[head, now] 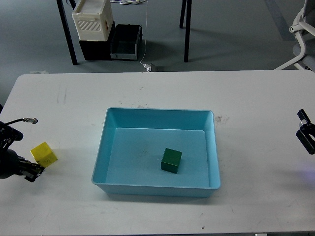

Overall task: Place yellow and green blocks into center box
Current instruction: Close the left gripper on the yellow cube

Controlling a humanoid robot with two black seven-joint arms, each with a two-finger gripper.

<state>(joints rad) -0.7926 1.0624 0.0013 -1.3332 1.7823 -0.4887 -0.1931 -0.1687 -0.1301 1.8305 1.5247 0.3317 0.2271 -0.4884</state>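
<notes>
Yellow block (44, 154), bright tilted cube on the white table (246, 108), beside left gripper (32, 172); jaws' state unclear.

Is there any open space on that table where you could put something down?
Plenty. The white table is bare behind the blue tray, and between the tray and the right gripper. Inside the tray, only the green block takes room. It is tightest at left, where the yellow block sits by the left gripper.

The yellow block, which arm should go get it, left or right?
Left, probably. The yellow block sits on the table left of the blue tray, right beside the left gripper. The right gripper is across the tray at the far edge.
</notes>
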